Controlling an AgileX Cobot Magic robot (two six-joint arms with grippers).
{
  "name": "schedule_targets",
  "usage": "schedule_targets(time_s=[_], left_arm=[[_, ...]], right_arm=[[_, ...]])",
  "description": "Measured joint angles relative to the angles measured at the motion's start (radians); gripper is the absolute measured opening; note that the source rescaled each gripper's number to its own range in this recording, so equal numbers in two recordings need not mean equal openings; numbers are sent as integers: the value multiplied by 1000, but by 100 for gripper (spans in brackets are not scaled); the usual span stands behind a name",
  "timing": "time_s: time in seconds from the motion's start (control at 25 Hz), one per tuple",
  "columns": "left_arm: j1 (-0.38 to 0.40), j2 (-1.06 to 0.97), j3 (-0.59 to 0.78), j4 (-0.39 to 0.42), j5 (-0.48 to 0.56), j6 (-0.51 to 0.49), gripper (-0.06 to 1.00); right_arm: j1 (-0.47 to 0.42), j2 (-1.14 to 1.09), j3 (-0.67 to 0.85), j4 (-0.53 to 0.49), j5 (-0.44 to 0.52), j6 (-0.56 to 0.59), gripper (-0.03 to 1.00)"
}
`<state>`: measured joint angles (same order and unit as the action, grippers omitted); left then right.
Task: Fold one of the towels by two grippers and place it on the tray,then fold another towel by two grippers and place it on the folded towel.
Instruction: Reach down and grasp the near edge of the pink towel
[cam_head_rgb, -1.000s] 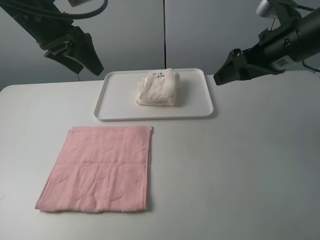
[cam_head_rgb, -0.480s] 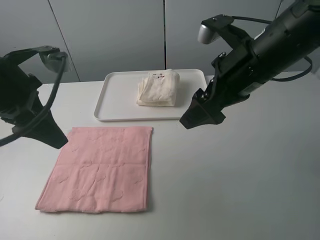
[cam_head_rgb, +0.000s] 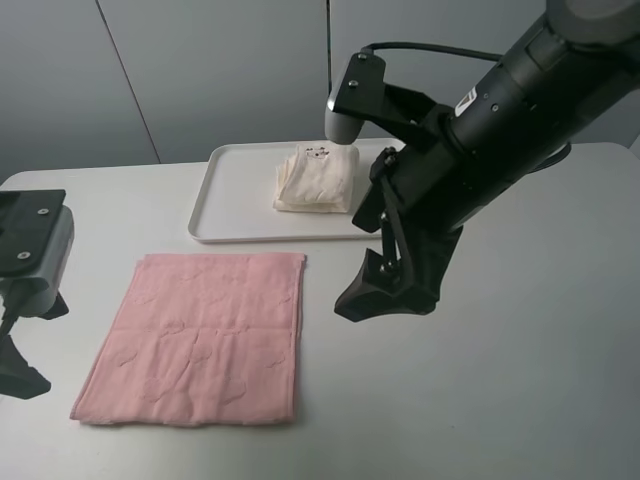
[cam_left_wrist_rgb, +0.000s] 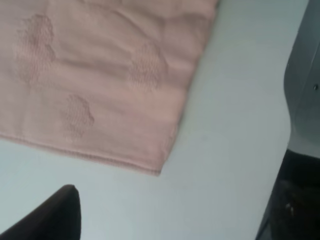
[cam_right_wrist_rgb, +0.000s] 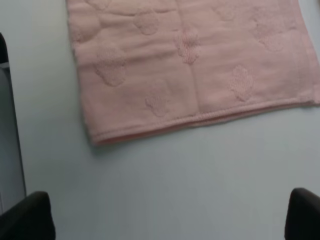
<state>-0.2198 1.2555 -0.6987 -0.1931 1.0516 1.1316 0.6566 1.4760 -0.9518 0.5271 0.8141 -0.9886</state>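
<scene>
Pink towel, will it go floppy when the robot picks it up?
Probably floppy: the pink towel is thin terry cloth lying flat with soft creases. It is likely light, and lifted by one corner it would droop. Its fuzzy weave probably grips rather than slips.

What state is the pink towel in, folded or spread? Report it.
Spread. The pink towel lies flat on the table, all four corners showing, no bundle like the cream towel on the tray.

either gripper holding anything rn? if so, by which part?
Nothing is held. The left gripper and right gripper are both open and empty, one on each side of the pink towel, which lies flat and untouched on the table.
</scene>
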Motion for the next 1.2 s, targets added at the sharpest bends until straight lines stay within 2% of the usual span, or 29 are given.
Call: schedule_targets(time_s=[0.16, 0.36, 0.44, 0.52, 0.8, 1.0, 1.2], left_arm=[[0, 0, 51, 24, -67, 54, 97], [0, 0, 76, 137, -139, 90, 97], [0, 0, 76, 181, -151, 95, 97], [0, 0, 76, 193, -154, 99, 97], [-4, 95, 76, 193, -166, 115, 97], [-91, 205, 78, 193, -229, 121, 97], [-155, 333, 78, 216, -288, 60, 97]], right_arm=[[53, 62, 0, -1, -31, -6, 100], [205, 159, 0, -126, -76, 47, 100], [245, 200, 0, -170, -108, 76, 100], [272, 241, 0, -193, -137, 93, 100], [285, 316, 0, -198, -195, 114, 100], [287, 326, 0, -198, -203, 116, 100], [288, 333, 0, -198, -204, 118, 100]])
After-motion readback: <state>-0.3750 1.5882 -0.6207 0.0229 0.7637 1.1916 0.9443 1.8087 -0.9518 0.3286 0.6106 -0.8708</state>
